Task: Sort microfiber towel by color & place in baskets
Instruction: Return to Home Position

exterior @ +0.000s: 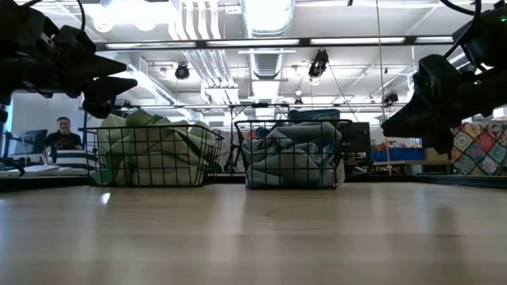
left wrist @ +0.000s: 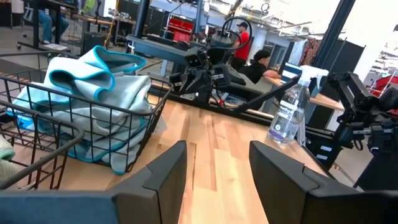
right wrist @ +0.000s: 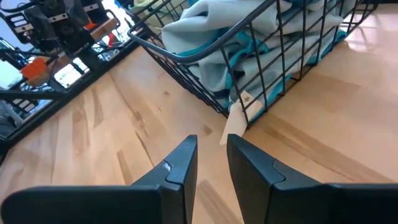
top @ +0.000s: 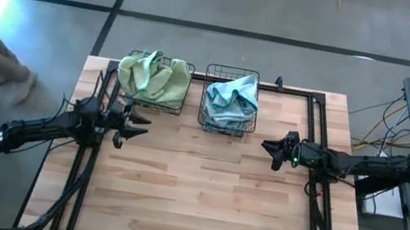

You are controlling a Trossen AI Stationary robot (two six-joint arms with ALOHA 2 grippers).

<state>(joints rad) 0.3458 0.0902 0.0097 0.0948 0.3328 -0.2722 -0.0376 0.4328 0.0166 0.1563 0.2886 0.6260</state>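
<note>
Light green microfiber towels (top: 153, 78) filled the black wire-mesh basket (top: 174, 111) at eleven o'clock, pale blue-grey towels (top: 232, 99) its twin (top: 228, 72) at twelve. Left gripper (top: 135, 129) at nine and right gripper (top: 270, 153) at three hung empty, fingers parted.

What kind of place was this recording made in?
Probably a robotics lab in an open industrial hall: exposed ceiling ducts overhead, a bare concrete floor with dark lines, and a person seated at a desk beyond the wooden table.

bright, even overhead light; ceiling lights (exterior: 356, 39) glare in low view; pale sheen on table (exterior: 253, 229).
</note>
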